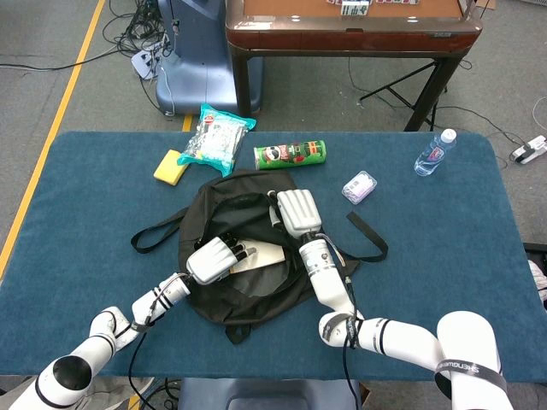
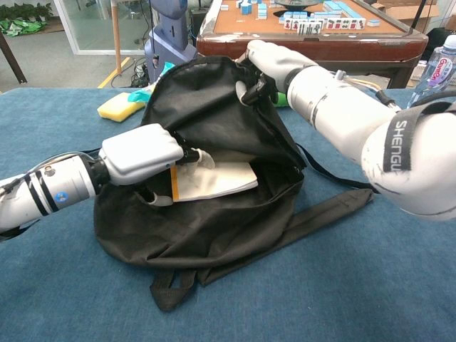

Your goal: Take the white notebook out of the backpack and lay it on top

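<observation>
A black backpack (image 2: 214,214) is seen lying on the blue table (image 1: 444,248) with its mouth held open. Its upper flap is gripped and lifted by the right hand (image 2: 260,68), whose fingers are curled around the fabric edge. Inside the opening lies the white notebook (image 2: 214,179), flat against the dark lining; its cover is plain white, a thin yellow-orange strip runs along its spine at the left edge, and its near corner is slightly shadowed. The left hand (image 2: 142,153) is reached into the opening, and its fingertips (image 2: 203,158) are laid on the notebook's upper left corner; whether the notebook is actually pinched cannot be told, since the underside of the fingers is hidden. In the head view the notebook (image 1: 261,254) is glimpsed as a pale patch between the two hands. Beyond the backpack a green Pringles can (image 1: 291,155) is laid on its side, with a yellow sponge (image 1: 171,166), a teal snack bag (image 1: 215,137), a water bottle (image 1: 434,153) and a small clear packet (image 1: 359,186) placed apart on the cloth.
</observation>
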You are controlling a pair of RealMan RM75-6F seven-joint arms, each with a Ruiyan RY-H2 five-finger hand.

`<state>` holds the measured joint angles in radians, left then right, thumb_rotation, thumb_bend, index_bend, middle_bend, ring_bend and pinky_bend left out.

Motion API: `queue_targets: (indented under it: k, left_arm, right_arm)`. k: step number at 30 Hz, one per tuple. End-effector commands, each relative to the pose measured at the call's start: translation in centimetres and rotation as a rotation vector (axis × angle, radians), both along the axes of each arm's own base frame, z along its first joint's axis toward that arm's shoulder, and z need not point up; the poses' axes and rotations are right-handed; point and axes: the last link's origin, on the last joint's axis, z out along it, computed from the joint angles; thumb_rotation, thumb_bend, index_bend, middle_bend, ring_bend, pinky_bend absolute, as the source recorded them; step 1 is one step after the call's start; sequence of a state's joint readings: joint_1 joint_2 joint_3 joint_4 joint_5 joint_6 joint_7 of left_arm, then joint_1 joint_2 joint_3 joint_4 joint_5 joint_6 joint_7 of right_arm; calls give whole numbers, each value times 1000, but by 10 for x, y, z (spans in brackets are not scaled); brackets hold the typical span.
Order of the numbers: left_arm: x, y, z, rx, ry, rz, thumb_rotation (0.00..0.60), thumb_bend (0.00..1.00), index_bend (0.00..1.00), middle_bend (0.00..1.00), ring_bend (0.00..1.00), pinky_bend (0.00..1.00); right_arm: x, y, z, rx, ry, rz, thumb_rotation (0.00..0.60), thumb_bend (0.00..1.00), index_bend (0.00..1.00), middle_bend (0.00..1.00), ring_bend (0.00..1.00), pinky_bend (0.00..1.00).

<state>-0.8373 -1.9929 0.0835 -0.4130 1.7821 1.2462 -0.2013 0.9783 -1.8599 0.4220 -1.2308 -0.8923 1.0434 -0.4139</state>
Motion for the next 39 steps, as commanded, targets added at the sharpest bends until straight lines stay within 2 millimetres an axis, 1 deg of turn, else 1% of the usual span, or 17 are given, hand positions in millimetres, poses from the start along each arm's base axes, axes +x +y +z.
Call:
queue_targets:
  k: [1, 6, 19, 22, 23, 28, 31, 34, 37, 39]
  left_arm:
    - [4, 0, -3, -6, -15, 13, 600, 211, 288, 422, 384, 331]
    - [12, -1, -9, -16, -22, 14, 600, 212, 288, 422, 384, 330]
    - [28, 2, -17, -62, -132, 138, 600, 215, 299, 421, 384, 330]
    - [29, 4, -18, -68, -136, 156, 600, 259, 301, 414, 384, 330]
    - [30, 4, -18, -68, -137, 160, 600, 296, 302, 411, 385, 330]
    - [32, 6, -17, -66, -144, 166, 600, 416, 319, 408, 388, 331]
    - [34, 6, -17, -68, -152, 169, 600, 447, 336, 408, 390, 330]
    - [38, 5, -18, -81, -194, 183, 600, 450, 391, 415, 407, 330]
    - [41, 4, -19, -91, -229, 195, 600, 450, 514, 456, 439, 330]
    - [42, 3, -18, -88, -240, 192, 600, 450, 596, 503, 463, 330]
  right_arm:
    - [0, 0, 0, -2, -2, 0, 600, 575, 645, 490, 486, 653]
    - [0, -1, 2, -7, -4, -3, 600, 575, 645, 490, 486, 654]
    - [-2, -2, 5, -14, -9, -10, 600, 576, 645, 489, 486, 654]
    - [-2, -3, 6, -16, -9, -9, 600, 576, 645, 489, 486, 653]
    - [-1, -3, 6, -18, -10, -9, 600, 576, 645, 489, 486, 654]
    - [-1, -4, 8, -21, -14, -9, 600, 575, 645, 488, 486, 654]
    - [1, -5, 8, -23, -21, -12, 600, 576, 645, 489, 486, 654]
    - [2, -7, 10, -30, -20, -13, 600, 575, 645, 489, 486, 654]
    - [2, -9, 13, -38, -19, -15, 600, 575, 645, 489, 486, 654]
    - [2, -10, 15, -45, -19, -18, 600, 576, 645, 489, 486, 654]
